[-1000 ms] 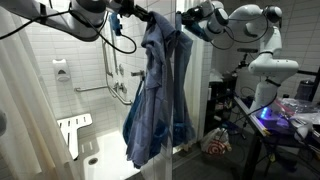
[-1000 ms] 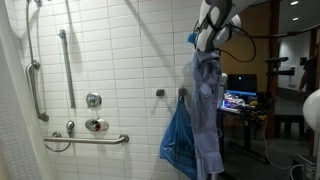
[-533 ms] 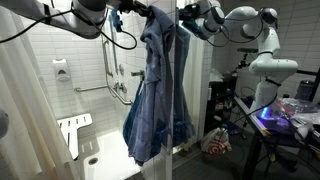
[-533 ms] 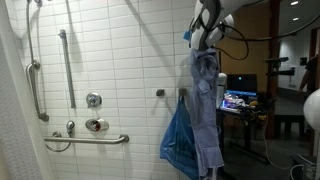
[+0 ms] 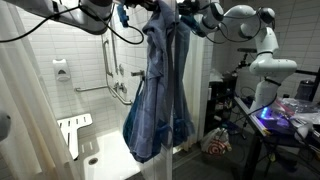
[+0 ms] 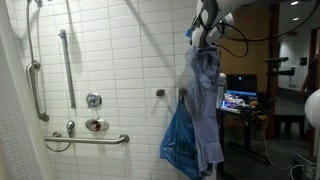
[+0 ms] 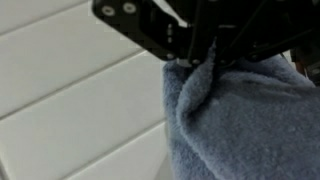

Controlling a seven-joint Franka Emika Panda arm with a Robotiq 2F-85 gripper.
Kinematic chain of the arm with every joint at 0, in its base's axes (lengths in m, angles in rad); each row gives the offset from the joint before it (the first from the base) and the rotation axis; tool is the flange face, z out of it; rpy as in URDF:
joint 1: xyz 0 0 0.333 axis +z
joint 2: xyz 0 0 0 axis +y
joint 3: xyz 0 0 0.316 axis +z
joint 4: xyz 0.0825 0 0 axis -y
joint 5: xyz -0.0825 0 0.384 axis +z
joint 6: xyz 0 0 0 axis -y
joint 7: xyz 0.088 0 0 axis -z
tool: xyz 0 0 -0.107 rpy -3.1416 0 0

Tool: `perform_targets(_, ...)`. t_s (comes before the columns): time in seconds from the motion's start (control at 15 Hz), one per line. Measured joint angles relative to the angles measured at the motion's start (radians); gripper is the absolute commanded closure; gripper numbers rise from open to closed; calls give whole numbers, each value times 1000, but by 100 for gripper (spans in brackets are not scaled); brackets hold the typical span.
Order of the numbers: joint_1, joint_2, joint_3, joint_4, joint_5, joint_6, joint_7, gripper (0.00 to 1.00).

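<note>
blue cloth [image 5: 155, 100] carried a little higher against the tiled wall [image 6: 120, 50]

the wall stands behind the hand, the same as a second ago. the long cloth hangs straight down from the hand in both exterior views. its top has crept up and slightly sideways since then, and its lower end swings free far below. the gripper [image 6: 205, 38] stays pinched narrow on a bunched fold at the top edge; the wrist view shows the fingers [image 7: 190, 50] buried in the fabric. so the hold looks firm and bears the whole weight. a small wall hook [image 6: 158, 92] sits below and to one side of the hand, apart from the cloth.
</note>
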Motion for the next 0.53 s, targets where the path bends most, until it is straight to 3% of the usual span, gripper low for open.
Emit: perform_targets(0.53,-30,33,17,63,0,-64,-9,99)
